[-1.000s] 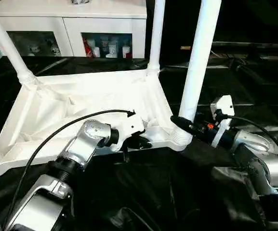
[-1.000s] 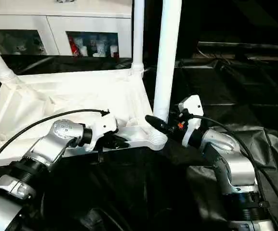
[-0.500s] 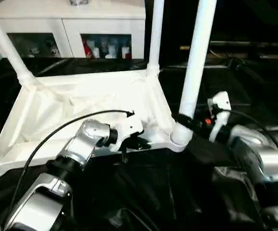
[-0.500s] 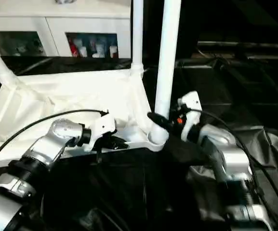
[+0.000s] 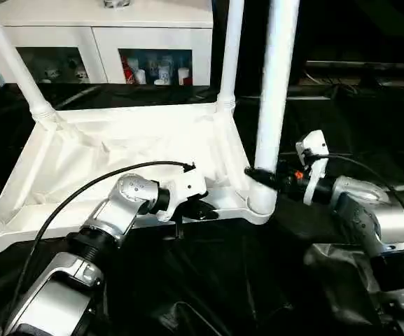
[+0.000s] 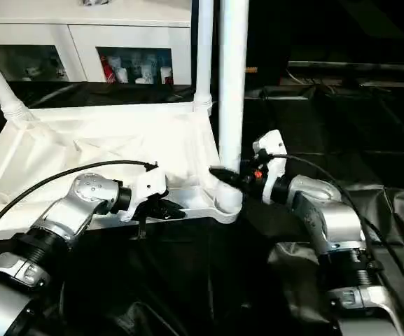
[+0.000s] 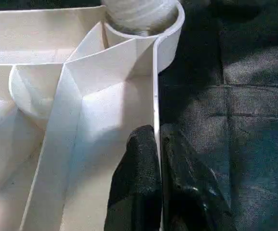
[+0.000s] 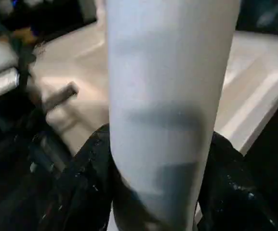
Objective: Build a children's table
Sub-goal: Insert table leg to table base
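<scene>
The white children's table (image 5: 117,154) lies upside down on black cloth, its rimmed underside facing up. Three legs stand in their corner sockets: far left (image 5: 12,63), far right (image 5: 230,49) and near right (image 5: 275,84). My left gripper (image 5: 205,210) is shut on the table's near rim (image 7: 155,96), one black finger on each side of it, next to the near right socket (image 7: 143,19). My right gripper (image 5: 258,176) is shut on the near right leg (image 8: 170,96) just above its base, and its fingers (image 8: 88,183) hug both sides of the leg.
A white cabinet (image 5: 103,21) with glass doors stands behind the table. Wrinkled black cloth (image 5: 223,280) covers the ground around the table. A black cable (image 5: 82,192) loops from my left wrist over the tabletop's near edge.
The near right leg has swung from leaning right to nearly upright in its socket, held by my right gripper, which moved slightly left. My left gripper kept its hold on the rim.
</scene>
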### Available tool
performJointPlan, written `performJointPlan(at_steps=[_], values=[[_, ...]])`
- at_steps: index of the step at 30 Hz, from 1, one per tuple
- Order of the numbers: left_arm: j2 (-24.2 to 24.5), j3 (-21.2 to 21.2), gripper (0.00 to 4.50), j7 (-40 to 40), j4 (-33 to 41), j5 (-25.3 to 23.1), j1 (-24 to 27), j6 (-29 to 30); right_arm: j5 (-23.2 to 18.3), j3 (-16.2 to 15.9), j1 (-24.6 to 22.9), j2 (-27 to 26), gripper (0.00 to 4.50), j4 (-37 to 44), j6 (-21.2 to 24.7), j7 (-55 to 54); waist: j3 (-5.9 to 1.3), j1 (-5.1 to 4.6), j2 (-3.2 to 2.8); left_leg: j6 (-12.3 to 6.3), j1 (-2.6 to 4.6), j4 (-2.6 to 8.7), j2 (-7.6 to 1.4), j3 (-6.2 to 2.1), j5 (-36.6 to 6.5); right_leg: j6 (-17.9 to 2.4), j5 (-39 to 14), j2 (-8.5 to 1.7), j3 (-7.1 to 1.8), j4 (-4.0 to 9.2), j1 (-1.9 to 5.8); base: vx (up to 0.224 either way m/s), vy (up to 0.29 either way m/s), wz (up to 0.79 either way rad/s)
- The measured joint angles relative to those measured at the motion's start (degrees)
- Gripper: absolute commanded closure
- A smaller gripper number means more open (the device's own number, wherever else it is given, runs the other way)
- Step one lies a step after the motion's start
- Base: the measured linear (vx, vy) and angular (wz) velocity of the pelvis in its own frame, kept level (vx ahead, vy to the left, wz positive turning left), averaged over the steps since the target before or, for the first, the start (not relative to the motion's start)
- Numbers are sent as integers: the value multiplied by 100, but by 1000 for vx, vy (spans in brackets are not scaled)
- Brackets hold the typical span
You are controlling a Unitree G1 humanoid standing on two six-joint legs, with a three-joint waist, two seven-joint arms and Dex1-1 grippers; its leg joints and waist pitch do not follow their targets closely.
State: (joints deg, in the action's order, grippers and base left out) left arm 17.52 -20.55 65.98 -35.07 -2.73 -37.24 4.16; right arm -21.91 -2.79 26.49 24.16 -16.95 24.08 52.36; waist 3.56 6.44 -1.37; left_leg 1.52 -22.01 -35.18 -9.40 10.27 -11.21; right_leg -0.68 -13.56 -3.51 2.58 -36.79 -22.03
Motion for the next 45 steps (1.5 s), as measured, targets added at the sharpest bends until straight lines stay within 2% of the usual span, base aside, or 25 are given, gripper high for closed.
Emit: performJointPlan(at_steps=[12, 16, 18, 28, 32, 37, 41, 45], values=[[8, -4, 450, 19, -5, -17, 0, -49, 29, 14, 24, -56, 264, -176, -180, 48, -1, 3, 3, -1, 0, 0, -3, 3, 1, 0, 0, 0, 3, 0, 0, 0, 0, 0], [20, -3, 450, 15, -11, -17, 0, -49, -33, 177, 29, -198, 264, -373, -240, 43, -2, 3, 5, -1, 1, -4, -4, 3, 1, -1, 0, 0, 3, -2, 1, 0, 0, 0], [25, -3, 450, 11, -13, -19, 0, -50, -166, 361, -2, -315, 264, -508, -242, 12, -4, 3, 7, -1, 1, -7, -5, 3, 1, -2, 1, 0, 3, -3, 2, 0, 0, 0], [12, 7, 450, 8, -83, -30, -10, -89, -749, 1011, -477, -754, 264, -680, -536, -197, -13, 4, -7, 3, 3, -9, -7, 3, -2, -3, 1, 0, 4, -2, 6, 0, 0, 0], [-19, 4, 450, -3, -194, -39, -60, -132, -778, 1154, -751, -996, 264, -682, -985, -236, -18, 5, -7, 16, 8, -8, -11, 3, -9, -3, 2, 1, 9, 0, 11, 0, 0, 0], [-41, 4, 450, -36, -263, -44, -75, -170, -772, 1181, -935, -1138, 264, -674, -1408, -317, -29, 2, -26, 27, 13, -8, -11, 3, -16, -7, 4, 1, 9, 3, 17, 0, 0, 0], [-62, 3, 450, -38, -360, -45, -108, -238, -579, 1071, -1178, -1178, 264, -494, -1985, -368, -38, 2, -40, 28, 13, -8, -12, 2, -17, -7, 4, 1, 10, 8, 21, 0, 0, 0], [-76, 4, 450, -58, -463, -49, -157, -278, -270, 917, -1369, -1173, 264, -278, -2338, -508, -38, -2, -41, 29, 13, -7, -12, 2, -17, -15, 13, 1, 10, 10, 21, 0, 0, 0]])
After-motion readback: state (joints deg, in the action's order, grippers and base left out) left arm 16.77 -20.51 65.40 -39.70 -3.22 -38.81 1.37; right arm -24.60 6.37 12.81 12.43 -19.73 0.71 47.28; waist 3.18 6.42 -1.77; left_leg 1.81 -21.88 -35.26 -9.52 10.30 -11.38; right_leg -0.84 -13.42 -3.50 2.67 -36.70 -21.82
